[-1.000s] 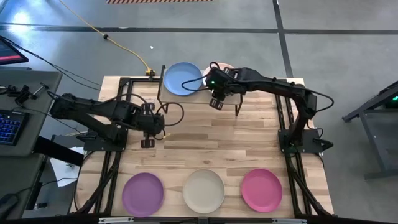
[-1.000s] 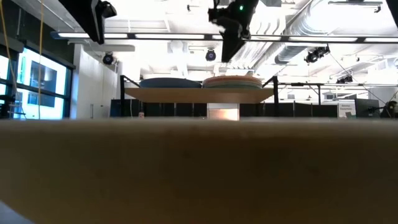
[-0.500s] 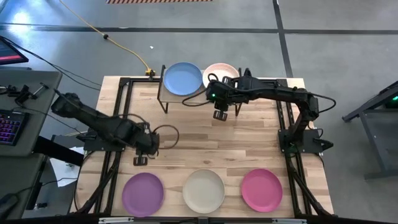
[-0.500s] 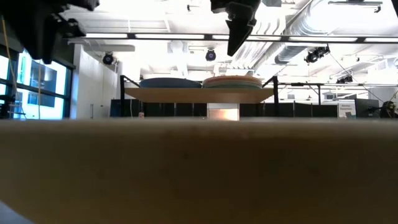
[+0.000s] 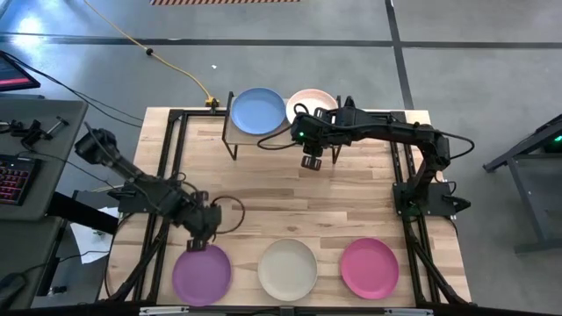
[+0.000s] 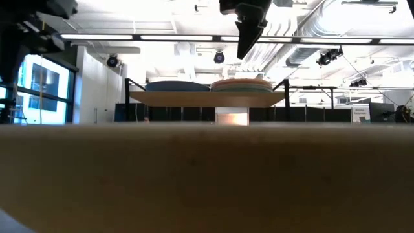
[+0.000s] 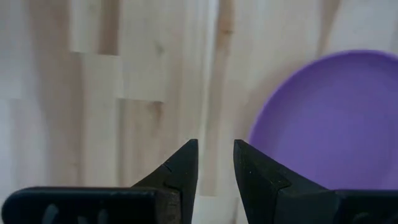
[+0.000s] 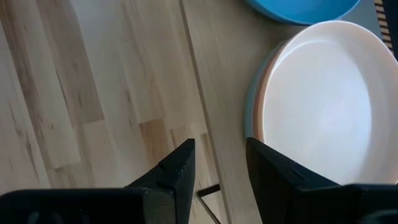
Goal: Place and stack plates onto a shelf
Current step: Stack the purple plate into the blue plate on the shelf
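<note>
Just above the far edge of the purple plate [image 5: 201, 273], the left gripper [image 5: 199, 244] hangs with its two dark, wedge-shaped fingers [image 7: 180, 171] parted by a narrow gap and nothing between them. A second ago it hovered over the middle of the table, much nearer the shelf [image 5: 235, 137]; it has since swung down toward the near row of plates. The right gripper [image 5: 311, 161] sits just in front of the shelf, fingers [image 8: 180, 171] spread and empty; it has drawn back from over the shelf and now holds that spot.

On the shelf's light-wood top rest the blue plate [image 5: 258, 111] and, beside it, a stack topped by the pale pink plate [image 5: 312, 102], with peach and teal rims showing beneath. Well away from the shelf, along the table's [image 5: 351, 202] near edge, the purple plate, cream plate [image 5: 287, 269] and magenta plate [image 5: 369, 268] lie in a row, each round, shallow and matte on the pale butcher-block planks.
</note>
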Controlling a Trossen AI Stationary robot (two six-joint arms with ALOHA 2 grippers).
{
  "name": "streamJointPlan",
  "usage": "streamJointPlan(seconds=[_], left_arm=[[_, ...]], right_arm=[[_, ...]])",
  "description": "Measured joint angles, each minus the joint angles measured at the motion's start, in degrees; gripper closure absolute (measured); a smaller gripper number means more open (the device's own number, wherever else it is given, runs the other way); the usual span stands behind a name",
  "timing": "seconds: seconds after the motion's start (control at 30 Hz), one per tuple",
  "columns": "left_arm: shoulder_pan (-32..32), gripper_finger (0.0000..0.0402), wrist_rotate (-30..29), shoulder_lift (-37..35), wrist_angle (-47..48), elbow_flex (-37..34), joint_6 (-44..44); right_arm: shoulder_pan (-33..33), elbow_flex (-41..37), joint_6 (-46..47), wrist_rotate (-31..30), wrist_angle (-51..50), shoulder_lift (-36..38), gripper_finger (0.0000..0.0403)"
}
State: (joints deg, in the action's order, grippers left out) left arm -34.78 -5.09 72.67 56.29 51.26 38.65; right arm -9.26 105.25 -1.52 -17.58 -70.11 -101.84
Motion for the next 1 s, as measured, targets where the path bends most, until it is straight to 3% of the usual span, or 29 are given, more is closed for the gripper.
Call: streamJointPlan(seconds=[0.57,1.0], left_arm=[[-7.8,0.0309,-1.2,0.0,-15.3,-7.8,10.0],[-10.3,0.0309,-1.3,0.2,-20.7,-12.9,14.8]], right_arm=[[0.0,0.0,-0.4,0.0,0.3,0.0,0.0279],[0.0,0.0,-0.4,0.0,0.5,0.0,0.0279]])
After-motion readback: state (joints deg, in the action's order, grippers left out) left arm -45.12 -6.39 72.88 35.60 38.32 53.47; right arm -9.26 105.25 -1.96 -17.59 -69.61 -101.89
